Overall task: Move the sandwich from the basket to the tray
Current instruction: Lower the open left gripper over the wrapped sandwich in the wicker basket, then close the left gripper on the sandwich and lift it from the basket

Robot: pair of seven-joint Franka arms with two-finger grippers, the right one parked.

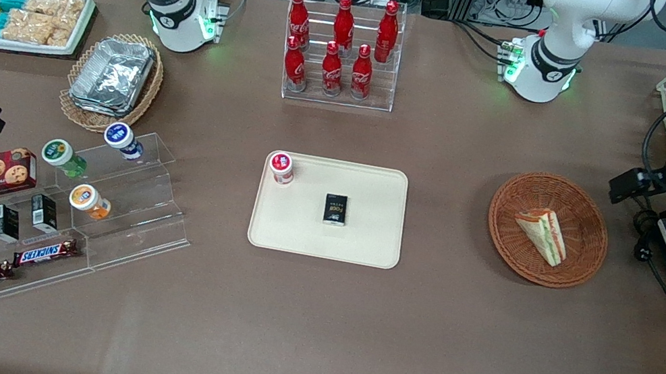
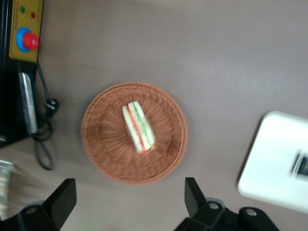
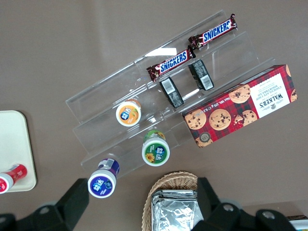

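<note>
We see the brown table [image 1: 416,339] lit evenly and brightly from overhead, with short soft shadows tucked just beside the round orange-brown wicker basket [image 1: 581,255] and the flat cream-beige plastic tray [image 1: 366,234]. Glare glints off the clear acrylic stepped stand [image 1: 143,215]. In the left wrist view we find the picture smeared: the triangular white-bread sandwich [image 2: 138,126] blurs, the tray [image 2: 274,168] washes out to near white, and the dark two-finger gripper [image 2: 130,204], spread wide above the basket, looks soft.
</note>
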